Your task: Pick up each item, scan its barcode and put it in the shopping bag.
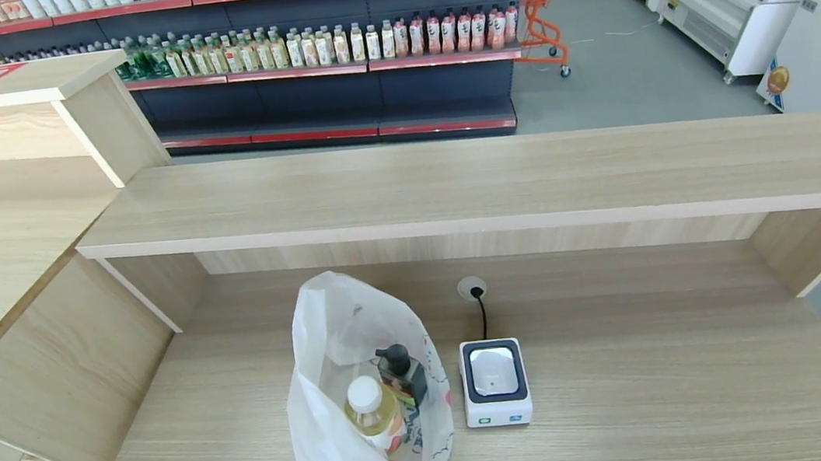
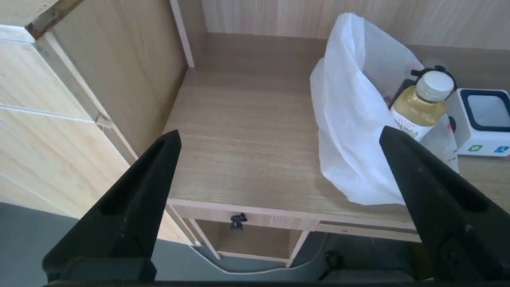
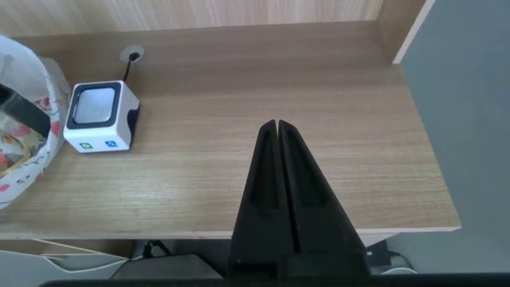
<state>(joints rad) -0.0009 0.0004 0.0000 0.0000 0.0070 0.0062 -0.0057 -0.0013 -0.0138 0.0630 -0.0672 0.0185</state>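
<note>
I'm looking at a light wood tabletop [image 1: 674, 402] in a shop, with drink shelves [image 1: 325, 45] behind it. My left claw [image 2: 279, 135] is spread wide and holds nothing, near the tabletop's front left corner. My right claw [image 3: 276, 127] has its fingers pressed together, empty, over the right side. The white shopping bag [image 1: 330, 436] stands just left of the barcode scanner [image 1: 495, 381], with a yellow drink bottle [image 1: 375, 416] and a dark pump bottle [image 1: 401, 376] inside.

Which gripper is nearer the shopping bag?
Left. The open left gripper hangs by the counter's front left corner, the shopping bag just beside it. The shut right gripper is beyond the scanner, farther off.
</note>
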